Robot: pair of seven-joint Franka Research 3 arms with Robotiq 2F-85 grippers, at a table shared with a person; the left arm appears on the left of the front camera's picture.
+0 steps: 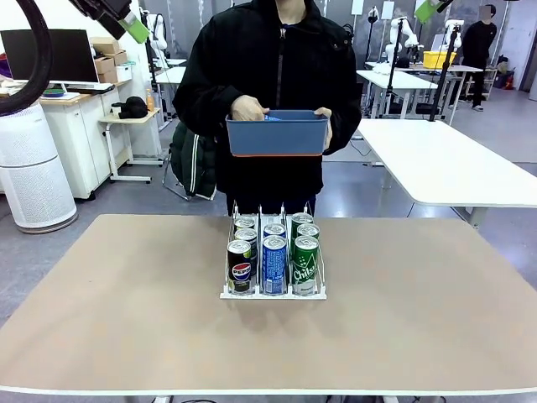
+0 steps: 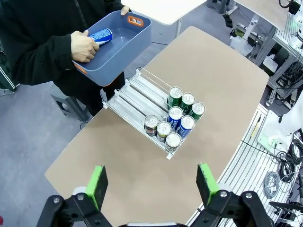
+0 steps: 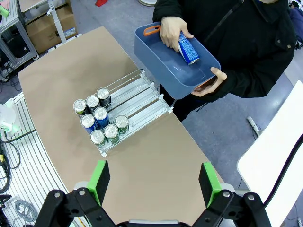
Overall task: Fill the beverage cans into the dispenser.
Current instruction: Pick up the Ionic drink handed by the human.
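We see the tan table (image 1: 117, 311) first; at its far side a person (image 1: 277, 59) in a black jacket holds a blue bin (image 1: 277, 138) above the edge; one hand (image 3: 173, 30) rests on a blue-and-white can (image 3: 188, 48) lying inside it; the white dispenser (image 2: 130, 94) sits mid-table; the left gripper (image 2: 152, 183) and right gripper (image 3: 155, 179) hover high, jaws wide, empty; eight cans (image 1: 274, 264) crowd the dispenser's near end, black left, blue middle, green right.
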